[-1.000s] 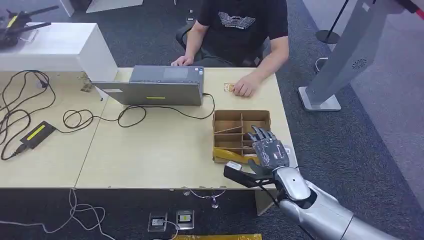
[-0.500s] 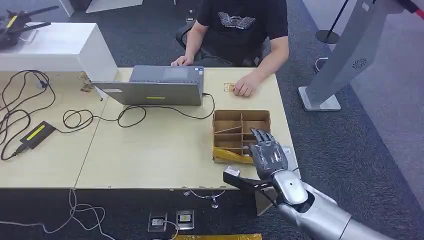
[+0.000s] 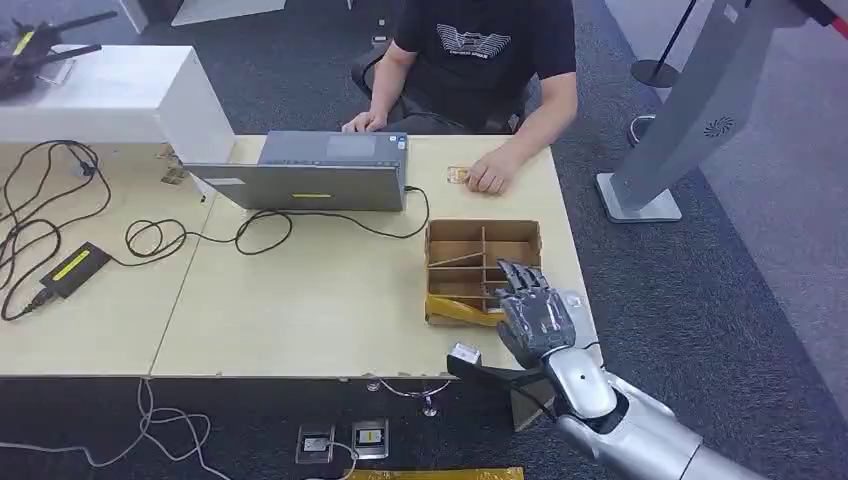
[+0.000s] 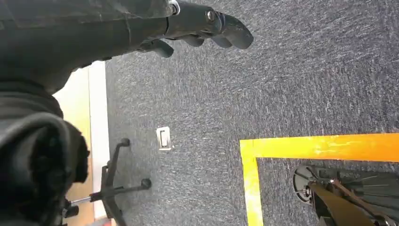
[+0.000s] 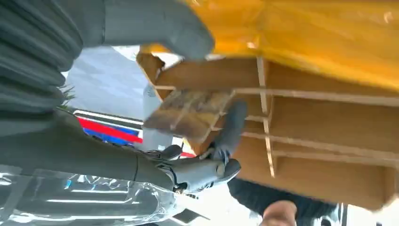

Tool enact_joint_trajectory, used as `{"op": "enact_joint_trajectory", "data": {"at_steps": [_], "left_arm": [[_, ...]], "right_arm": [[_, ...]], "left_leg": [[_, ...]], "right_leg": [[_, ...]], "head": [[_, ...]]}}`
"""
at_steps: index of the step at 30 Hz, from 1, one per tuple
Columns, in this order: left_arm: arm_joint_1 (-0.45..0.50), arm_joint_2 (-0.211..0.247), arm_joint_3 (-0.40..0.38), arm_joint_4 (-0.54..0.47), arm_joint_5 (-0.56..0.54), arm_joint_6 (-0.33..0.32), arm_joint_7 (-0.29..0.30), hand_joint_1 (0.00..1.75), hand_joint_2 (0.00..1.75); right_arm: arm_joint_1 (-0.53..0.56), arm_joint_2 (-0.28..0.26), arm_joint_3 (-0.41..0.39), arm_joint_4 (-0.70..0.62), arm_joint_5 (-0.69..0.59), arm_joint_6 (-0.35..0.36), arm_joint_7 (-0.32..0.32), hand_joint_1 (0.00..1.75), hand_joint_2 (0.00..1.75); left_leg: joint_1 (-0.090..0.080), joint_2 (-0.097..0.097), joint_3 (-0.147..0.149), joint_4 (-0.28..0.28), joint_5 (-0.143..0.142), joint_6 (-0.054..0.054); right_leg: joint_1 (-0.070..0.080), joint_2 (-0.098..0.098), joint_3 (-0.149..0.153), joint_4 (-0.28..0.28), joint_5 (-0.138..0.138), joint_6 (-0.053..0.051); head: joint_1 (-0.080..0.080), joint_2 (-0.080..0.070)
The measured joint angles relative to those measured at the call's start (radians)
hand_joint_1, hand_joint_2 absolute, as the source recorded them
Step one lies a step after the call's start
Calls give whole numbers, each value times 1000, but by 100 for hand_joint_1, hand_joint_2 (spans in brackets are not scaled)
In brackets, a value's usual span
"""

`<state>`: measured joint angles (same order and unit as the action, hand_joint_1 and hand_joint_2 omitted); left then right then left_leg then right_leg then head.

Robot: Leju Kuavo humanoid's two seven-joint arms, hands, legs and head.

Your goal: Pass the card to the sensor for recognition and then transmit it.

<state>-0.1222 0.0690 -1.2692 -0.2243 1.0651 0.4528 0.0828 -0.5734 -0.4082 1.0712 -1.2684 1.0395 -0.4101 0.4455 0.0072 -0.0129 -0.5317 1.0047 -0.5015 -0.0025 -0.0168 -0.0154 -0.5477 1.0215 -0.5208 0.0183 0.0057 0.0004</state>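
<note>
Right hand (image 3: 537, 315) at the divided cardboard box (image 3: 483, 243), lower right of the head view.
Its fingers pinched a card (image 5: 188, 113) at the box; next, the sensor, which I could not identify.

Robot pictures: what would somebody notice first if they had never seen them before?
Probably the silver right hand reaching over the brown cardboard box with dividers, near the table's right end. In the right wrist view, a small card shows between its open thumb and finger. Across the table a person in a black shirt sits by a grey laptop.
</note>
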Motion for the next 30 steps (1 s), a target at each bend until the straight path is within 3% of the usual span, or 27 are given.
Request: {"op": "enact_joint_trajectory", "data": {"at_steps": [30], "left_arm": [[0,0,-6,0,-15,-2,23,0,0]], "right_arm": [[1,10,-55,8,-94,-5,-11,0,175]], "left_leg": [[0,0,0,0,0,0]], "right_leg": [[0,0,0,0,0,0]], "head": [[0,0]]}}
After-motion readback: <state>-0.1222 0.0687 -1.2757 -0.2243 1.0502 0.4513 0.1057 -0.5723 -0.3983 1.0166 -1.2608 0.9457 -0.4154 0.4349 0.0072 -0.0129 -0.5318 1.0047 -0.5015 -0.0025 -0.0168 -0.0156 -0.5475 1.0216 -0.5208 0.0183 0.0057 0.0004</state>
